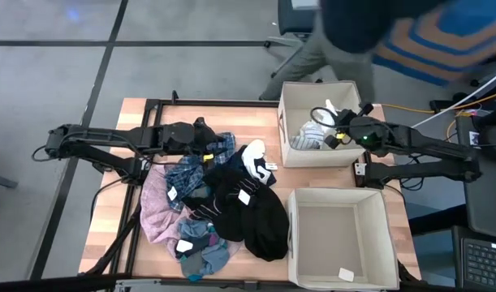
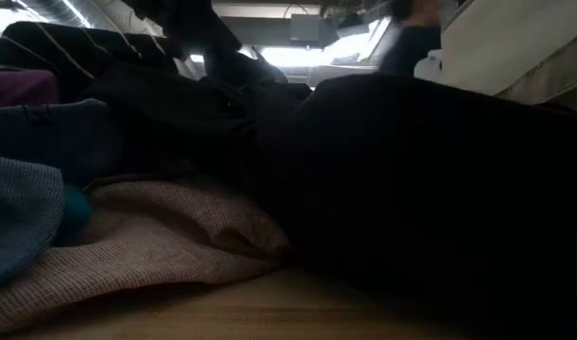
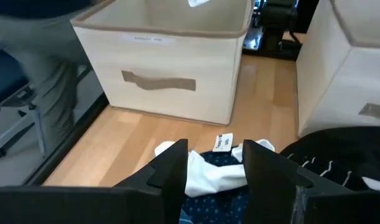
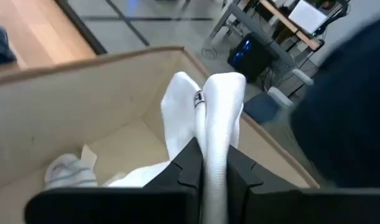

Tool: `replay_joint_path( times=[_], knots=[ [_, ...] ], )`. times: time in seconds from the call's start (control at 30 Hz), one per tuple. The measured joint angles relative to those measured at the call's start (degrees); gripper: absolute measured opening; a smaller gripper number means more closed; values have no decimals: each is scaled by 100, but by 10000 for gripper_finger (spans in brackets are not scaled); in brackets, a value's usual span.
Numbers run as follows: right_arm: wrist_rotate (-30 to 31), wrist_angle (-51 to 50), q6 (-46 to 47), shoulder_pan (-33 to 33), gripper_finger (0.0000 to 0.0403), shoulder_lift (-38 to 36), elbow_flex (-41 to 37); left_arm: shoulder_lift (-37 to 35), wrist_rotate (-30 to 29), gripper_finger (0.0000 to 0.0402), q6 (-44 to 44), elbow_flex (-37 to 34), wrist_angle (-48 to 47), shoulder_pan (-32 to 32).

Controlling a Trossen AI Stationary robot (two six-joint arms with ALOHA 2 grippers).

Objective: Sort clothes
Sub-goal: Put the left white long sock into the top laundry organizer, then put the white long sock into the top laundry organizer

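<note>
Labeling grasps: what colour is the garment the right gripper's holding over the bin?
White. The garment is pinched in the right gripper above the bin; right wrist view shows it best.

In the low view, most of the surface point(image 2: 269, 316) is hidden by the dark clothes point(image 2: 411, 179). At twelve o'clock in the high view, a person point(image 1: 410, 28) is blurred and cut off by the edge.

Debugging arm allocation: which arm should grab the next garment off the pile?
Left. The left gripper is open right at the pile, over the white garment. The right gripper is shut on a white sock over the far bin.
</note>
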Motion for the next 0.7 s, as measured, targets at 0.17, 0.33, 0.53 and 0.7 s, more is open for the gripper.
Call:
replay_joint_path(
  times=[0.17, 0.33, 0.53, 0.7],
  knots=[
    [56, -58, 161, -33, 78, 268, -2, 209, -1, 143, 4, 0, 120, 0],
    [149, -130, 408, -392, 161, 649, -2, 425, 0, 143, 124, -2, 425, 0],
    [-130, -270, 449, -650, 253, 889, -2, 631, 0, 143, 125, -2, 650, 7],
    [-159, -267, 292, -629, 284, 792, -2, 776, 1, 143, 18, -2, 972, 42]
  ],
)
